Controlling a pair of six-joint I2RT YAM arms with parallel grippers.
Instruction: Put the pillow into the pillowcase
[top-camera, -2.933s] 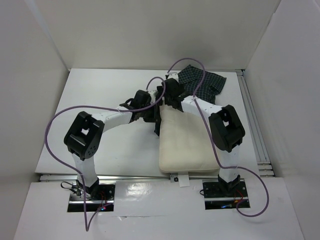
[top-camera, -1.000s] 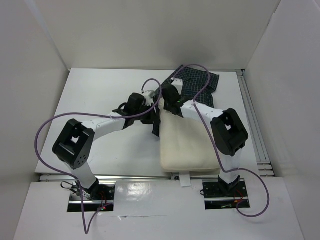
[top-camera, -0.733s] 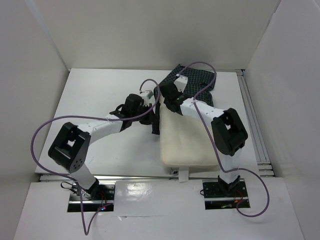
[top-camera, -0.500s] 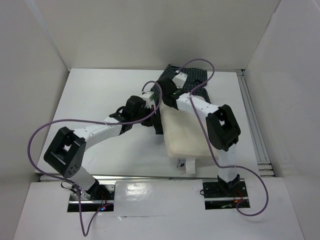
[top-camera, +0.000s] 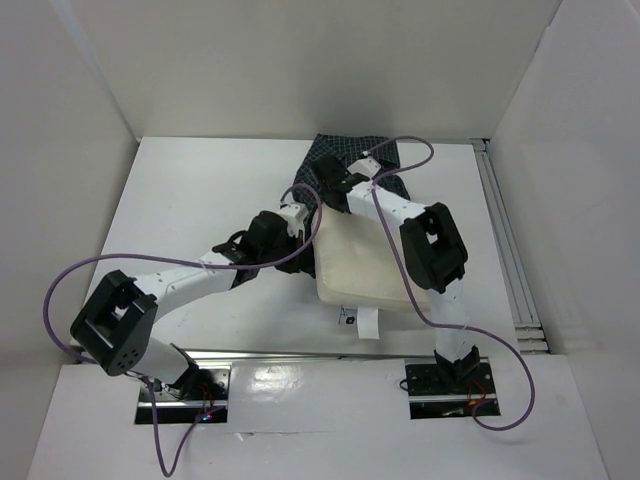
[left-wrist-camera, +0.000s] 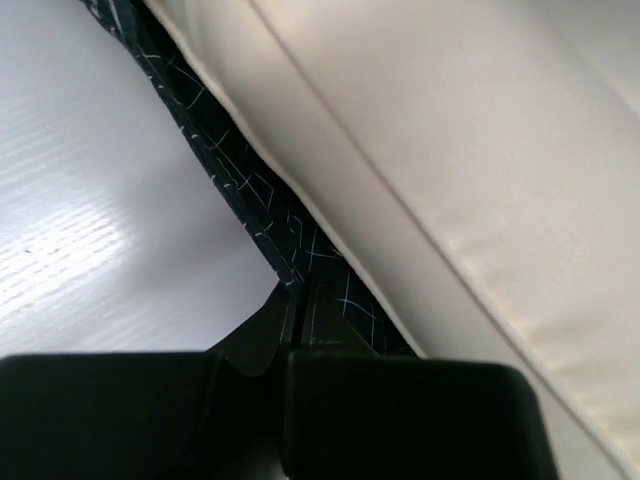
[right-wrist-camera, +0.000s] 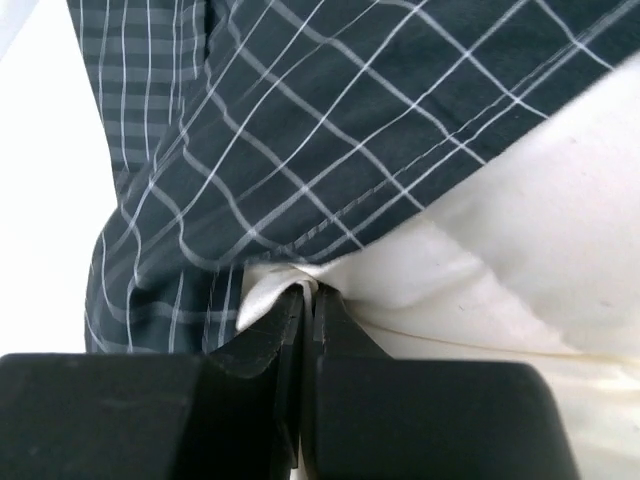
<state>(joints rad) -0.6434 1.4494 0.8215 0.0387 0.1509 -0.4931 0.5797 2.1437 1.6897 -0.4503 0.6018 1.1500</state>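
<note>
The cream pillow (top-camera: 362, 262) lies at the table's middle, its far end against the dark checked pillowcase (top-camera: 345, 155) at the back. My left gripper (top-camera: 308, 232) is shut on the pillowcase's edge (left-wrist-camera: 250, 190) along the pillow's (left-wrist-camera: 470, 150) left side. In the left wrist view that dark hem runs between the table and the cream cushion into the shut gripper (left-wrist-camera: 300, 295). My right gripper (top-camera: 325, 182) is shut on a fold of the pillow (right-wrist-camera: 520, 230) at its far corner, right at the pillowcase's (right-wrist-camera: 300, 120) opening, where the gripper (right-wrist-camera: 308, 292) pinches cream cloth.
White walls enclose the table (top-camera: 190, 200) on three sides. A metal rail (top-camera: 505, 250) runs along the right edge. Purple cables loop over both arms. A small white tag (top-camera: 362, 322) hangs from the pillow's near edge.
My left gripper has moved slightly toward the near edge. The pillow has slid away from the near edge toward the pillowcase, and the pillowcase has bunched up at the back wall.
</note>
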